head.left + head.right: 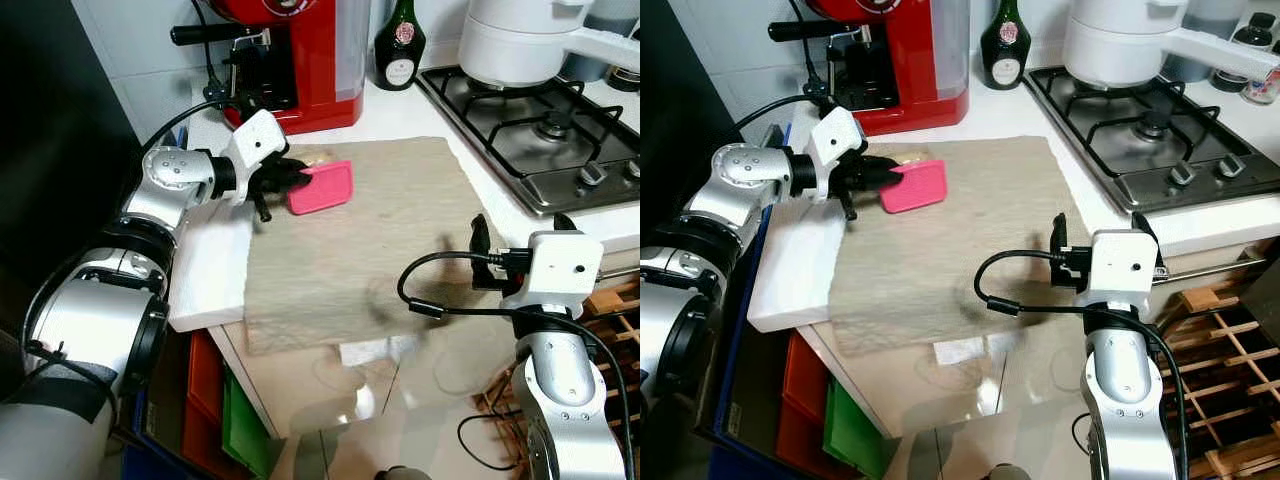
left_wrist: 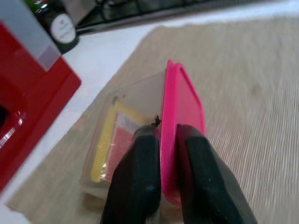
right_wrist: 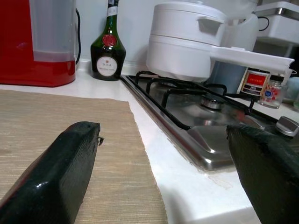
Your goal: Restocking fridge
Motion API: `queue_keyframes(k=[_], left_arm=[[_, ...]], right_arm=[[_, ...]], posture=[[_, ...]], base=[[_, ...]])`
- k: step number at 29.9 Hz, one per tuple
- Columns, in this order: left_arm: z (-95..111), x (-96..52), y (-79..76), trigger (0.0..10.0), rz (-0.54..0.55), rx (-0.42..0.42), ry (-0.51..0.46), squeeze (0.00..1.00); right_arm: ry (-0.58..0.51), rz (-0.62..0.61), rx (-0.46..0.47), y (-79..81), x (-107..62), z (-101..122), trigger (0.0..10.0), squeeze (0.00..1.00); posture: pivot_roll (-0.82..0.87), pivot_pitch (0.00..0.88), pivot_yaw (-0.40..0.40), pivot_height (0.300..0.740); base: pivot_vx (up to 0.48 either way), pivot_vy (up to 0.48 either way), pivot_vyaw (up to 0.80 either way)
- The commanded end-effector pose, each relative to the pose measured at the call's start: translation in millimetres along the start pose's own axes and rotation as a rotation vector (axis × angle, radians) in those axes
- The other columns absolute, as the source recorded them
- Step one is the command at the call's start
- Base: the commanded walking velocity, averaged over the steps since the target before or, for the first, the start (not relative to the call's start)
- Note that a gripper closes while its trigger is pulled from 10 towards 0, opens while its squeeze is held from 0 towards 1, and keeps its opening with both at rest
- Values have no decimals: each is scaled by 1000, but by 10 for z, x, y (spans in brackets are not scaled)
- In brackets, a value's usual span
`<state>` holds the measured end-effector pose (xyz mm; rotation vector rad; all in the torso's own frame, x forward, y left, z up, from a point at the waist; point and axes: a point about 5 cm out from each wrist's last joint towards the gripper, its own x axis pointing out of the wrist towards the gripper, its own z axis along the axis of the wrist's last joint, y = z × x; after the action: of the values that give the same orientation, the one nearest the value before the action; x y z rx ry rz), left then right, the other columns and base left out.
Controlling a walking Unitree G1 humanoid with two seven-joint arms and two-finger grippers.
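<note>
Pink lid and clear tub: the food container sits at the far left corner of the woven mat on the white counter, near the red coffee machine. The left gripper is pinching the container at its near end, one finger each side of the lid's rim.

Step in hand, by judgement: the pick-up, first stage of carrying the item to the fridge. The grasp appears made, but the container looks tilted with its lid side raised, and I cannot tell whether it rests on the mat or is just clear of it. The next move calls for a clean lift, keeping the thin rim from slipping, then a turn away from the counter.

The right gripper hangs at the counter's near right edge, beside the gas hob, fingers spread wide and holding nothing.

Differences between views: the left wrist view shows the rim clamped between both black fingers, and a yellow-and-red packet inside the tub. The right wrist view shows the green bottle and the white pot on the hob.
</note>
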<state>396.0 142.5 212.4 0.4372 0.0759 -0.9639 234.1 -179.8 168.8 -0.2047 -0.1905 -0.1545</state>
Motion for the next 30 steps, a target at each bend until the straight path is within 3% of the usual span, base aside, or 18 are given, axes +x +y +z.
queue_keyframes(k=[1, 3, 6, 8, 13, 19, 20, 21, 22, 25, 30], left_arm=[[-142, 16, -42, 0, 9, -143, 25, 0], [-115, 28, -33, 0, 19, -161, 7, 0], [107, 77, 35, 0, 44, -231, -106, 0], [261, 95, 87, 0, 57, -317, -193, 0], [401, 113, 135, 0, 80, -449, -284, 0], [567, 175, 175, 0, 134, -747, -429, 0], [567, 175, 175, 0, 134, -747, -429, 0], [614, 180, 215, 0, 195, -848, -451, 0], [639, 187, 217, 0, 198, -884, -460, 0], [647, 225, 202, 0, 228, -952, -446, 0], [656, 361, 8, 0, 309, -1136, -371, 0]], right_arm=[[-19, -6, -5, -16, 32, 24, 10000, 0], [-20, -7, -7, -20, 33, 23, 10000, 0], [-21, -12, -10, -36, 34, 19, 10000, 0], [-19, -13, -10, -33, 32, 3, 10000, 0], [-18, -12, -7, -20, 36, -11, 10000, 0], [-25, -8, -1, -3, 76, -12, 10000, 0], [-25, -8, -1, -3, 76, -12, 10000, 0], [-27, -6, 0, -1, 80, -13, 10000, 0], [-28, -5, 0, 0, 82, -13, 10000, 0], [-28, -5, 0, 2, 86, -16, 10000, 0], [-28, -3, 6, 23, 107, -32, 10000, 0]], posture=[[-248, 14, 103, 740], [-248, 14, 103, 740], [-249, 7, 105, 740], [-244, 0, 107, 740], [-240, 0, 108, 740], [-231, 0, 103, 740], [-231, 0, 103, 740], [-230, 0, 103, 740], [-230, 0, 104, 740], [-227, 0, 105, 740], [-218, 0, 108, 740]], base=[[0, 0, 0], [0, 0, 0], [0, 0, 0], [0, 0, 0], [0, 0, 0], [0, 0, 0], [0, 0, 0], [0, 0, 0], [0, 0, 0], [0, 0, 0], [0, 0, 0]])
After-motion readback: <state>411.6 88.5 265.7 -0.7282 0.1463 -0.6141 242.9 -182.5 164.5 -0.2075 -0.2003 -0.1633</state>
